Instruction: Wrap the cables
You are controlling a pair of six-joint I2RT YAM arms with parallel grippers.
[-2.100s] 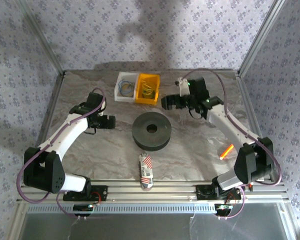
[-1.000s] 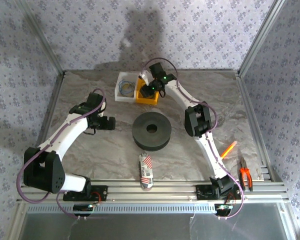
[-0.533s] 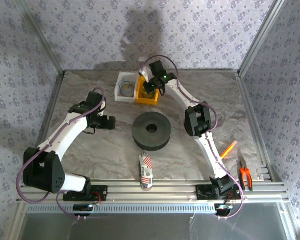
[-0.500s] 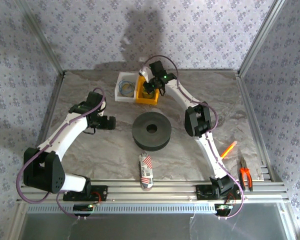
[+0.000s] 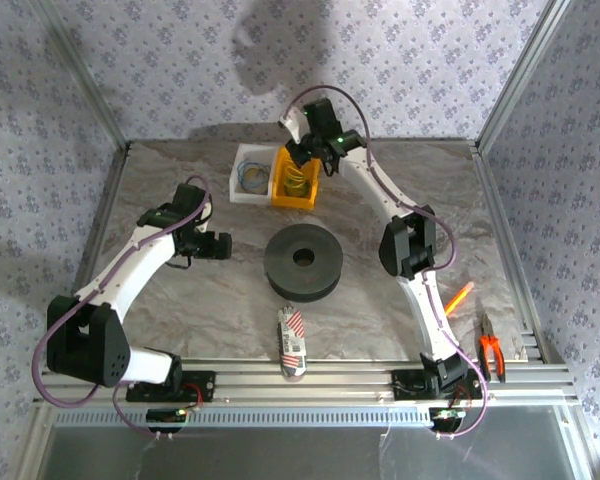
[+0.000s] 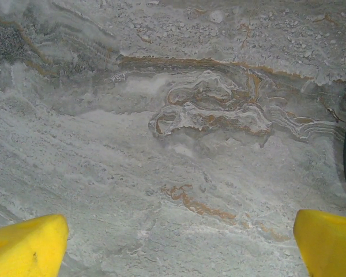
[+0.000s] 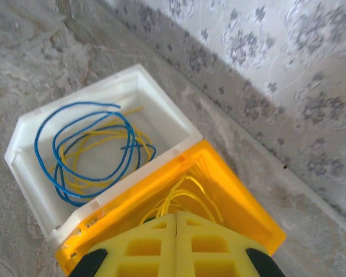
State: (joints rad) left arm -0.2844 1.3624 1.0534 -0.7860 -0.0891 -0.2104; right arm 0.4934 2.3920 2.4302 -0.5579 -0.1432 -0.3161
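At the far edge of the grey marbled worktop (image 6: 173, 144), the right pincer (image 7: 176, 219) hangs over the open yellow plastic bin (image 7: 245, 214), its yellow fingers pressed together right where the thin yellow cables (image 7: 183, 196) loop up out of the bin. Whether a strand is actually caught between them cannot be told. Touching the bin's left side, a white plastic bin (image 7: 173, 115) holds more loose blue and yellow wire. The left pincer (image 6: 173, 248) waits spread wide above bare worktop, just left of the black round spool (image 5: 280, 262) at the centre. The step in hand looks like fetching a cable from the bin. The next move likely calls for opening the right pincer again over the yellow bin.
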